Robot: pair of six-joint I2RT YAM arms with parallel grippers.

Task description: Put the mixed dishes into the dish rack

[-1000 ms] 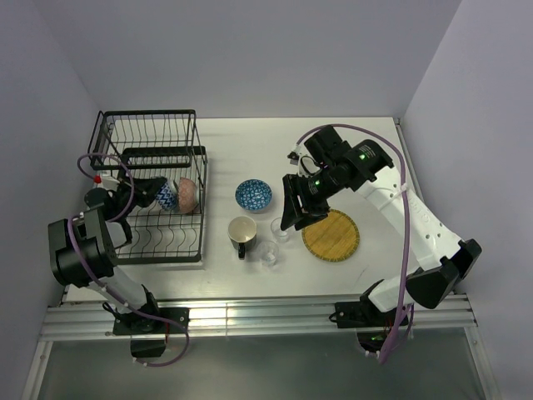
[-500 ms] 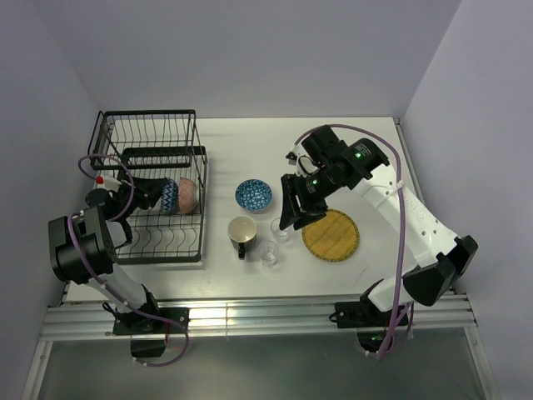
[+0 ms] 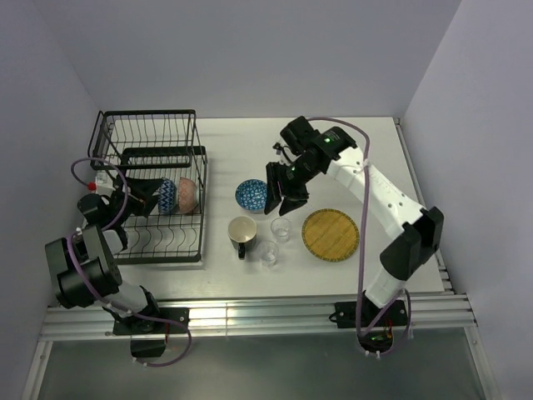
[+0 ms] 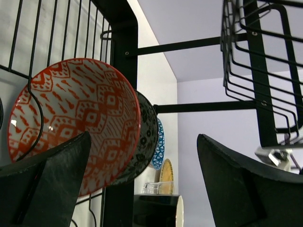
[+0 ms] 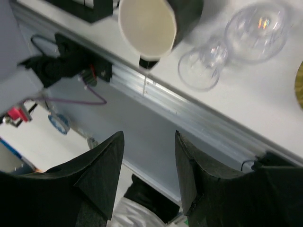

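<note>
The left pincer [image 3: 143,194] is spread wide and grips nothing. It sits inside the lower tier of the rack [image 3: 150,133], level with two bowls. In the left wrist view the orange-red bowl [image 4: 75,118] stands on edge in a curved slot wire just past the left finger [image 4: 52,184]. The dark-patterned bowl [image 4: 144,137] is pressed close behind it. The rack's upright post and cross-bars frame the gap between the fingers, and the upper basket hangs over the right finger.

The right pincer [image 3: 281,198] is partly spread and empty. It hovers above the tabletop [image 3: 375,158], just beside the blue bowl [image 3: 252,195] and over the nearer glass [image 3: 281,227]. The mug [image 3: 242,232] lies just left of that glass, with the second glass [image 3: 268,252] close to it toward the front edge. The yellow plate [image 3: 331,235] lies flat to the right, near the glasses but apart from them. A strip of bare tabletop separates the rack's right wall from the blue bowl and mug, and a wider bare stretch runs behind the plate to the back edge.
</note>
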